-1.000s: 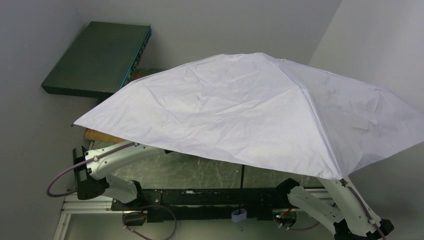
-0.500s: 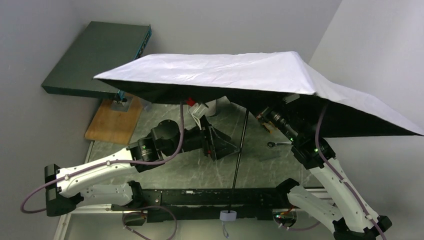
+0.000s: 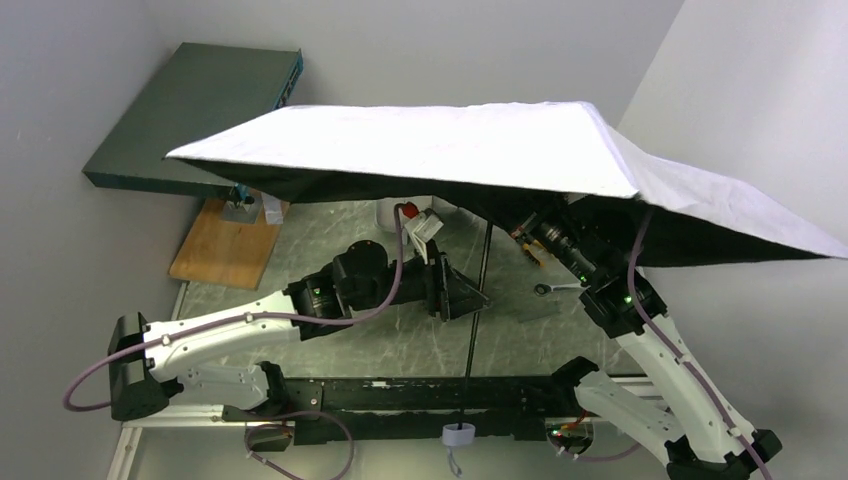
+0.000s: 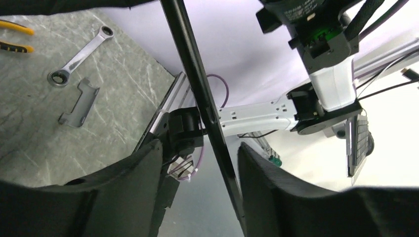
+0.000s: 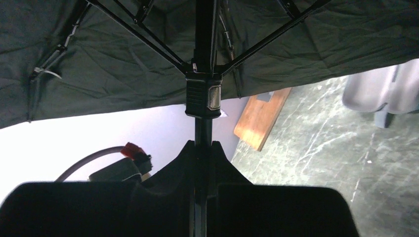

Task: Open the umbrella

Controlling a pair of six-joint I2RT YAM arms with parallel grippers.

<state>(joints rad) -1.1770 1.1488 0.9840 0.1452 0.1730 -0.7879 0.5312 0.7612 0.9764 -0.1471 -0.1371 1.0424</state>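
Observation:
The umbrella stands open, its pale canopy (image 3: pixel 450 150) spread wide over the table with the dark underside and ribs (image 5: pixel 123 59) showing. Its thin black shaft (image 3: pixel 478 300) runs down to the small pale handle (image 3: pixel 456 434) at the near edge. My right gripper (image 5: pixel 203 145) is shut on the shaft just below the runner (image 5: pixel 203 96); in the top view it is hidden under the canopy. My left gripper (image 4: pixel 200 145) is open, and the shaft (image 4: pixel 192 64) passes between its fingers, close to the right one.
A dark teal flat box (image 3: pixel 190 115) leans at the back left above a wooden board (image 3: pixel 225 250). A ratchet wrench (image 4: pixel 79 57), a grey metal bracket (image 4: pixel 79 104) and yellow-handled pliers (image 4: pixel 15 37) lie on the marbled table. Walls stand close on both sides.
The canopy has tipped up from facing the camera, uncovering both arms beneath it. My left gripper has opened off the shaft, and the left arm has shifted slightly right.

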